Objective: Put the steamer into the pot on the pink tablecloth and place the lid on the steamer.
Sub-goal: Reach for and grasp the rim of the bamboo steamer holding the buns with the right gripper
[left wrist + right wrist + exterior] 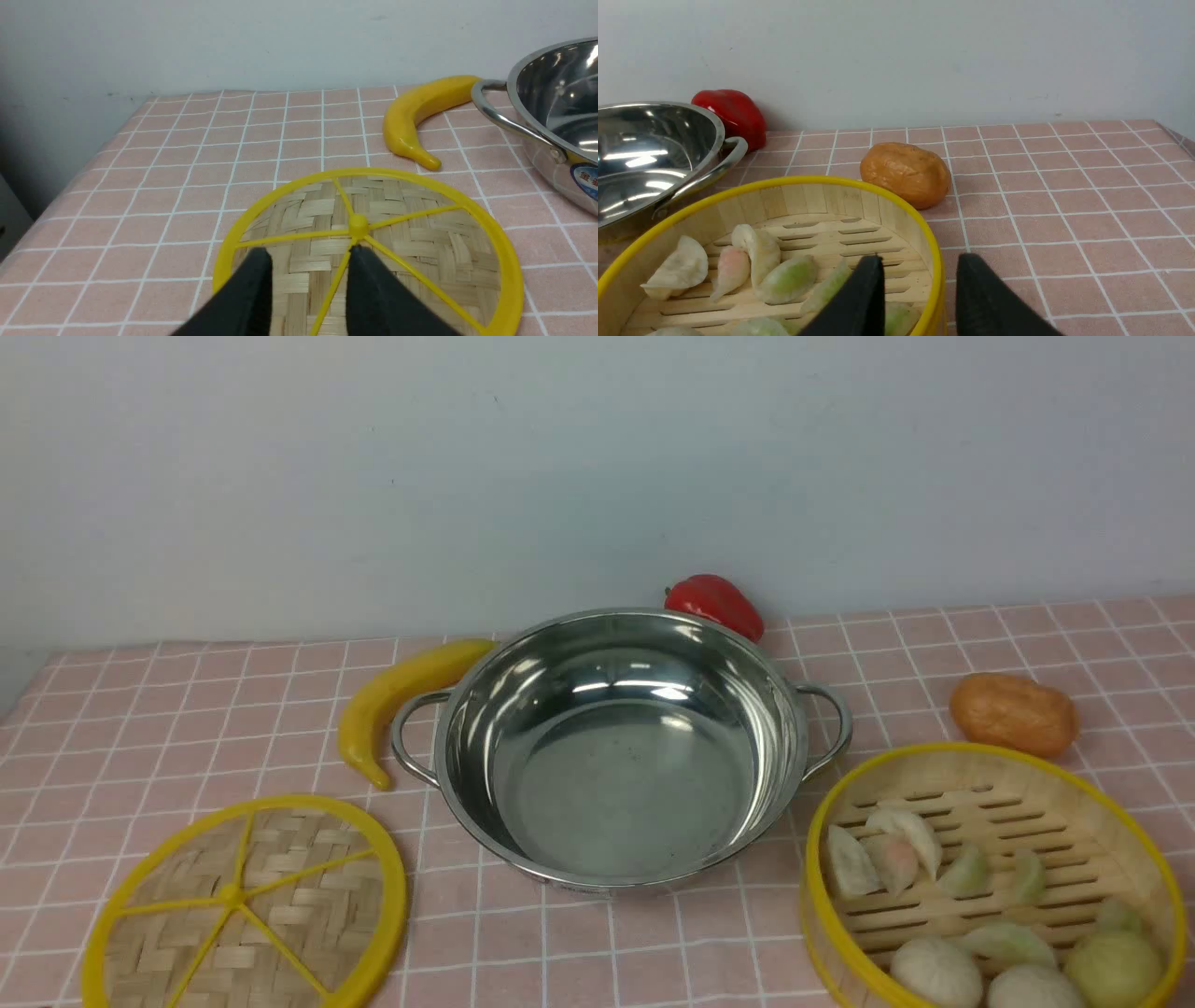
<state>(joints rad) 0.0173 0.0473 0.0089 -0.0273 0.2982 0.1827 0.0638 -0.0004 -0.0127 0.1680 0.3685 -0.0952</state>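
Note:
The shiny steel pot [616,775] stands empty at the middle of the pink tablecloth [168,728]. Near the front right, apart from the pot, is the bamboo steamer [990,807] with dumplings and buns in it. The flat woven lid [247,905] lies at the front left. Neither gripper shows in the front view. In the left wrist view my left gripper [309,252] is open above the lid [397,242], with one yellow spoke between its fingers. In the right wrist view my right gripper [920,258] is open above and short of the steamer [808,228] rim.
A yellow banana [392,700] lies against the pot's left handle. A red pepper [714,602] sits behind the pot by the wall. A brown potato [1013,712] lies just behind the steamer. The cloth's left edge drops off beyond the lid.

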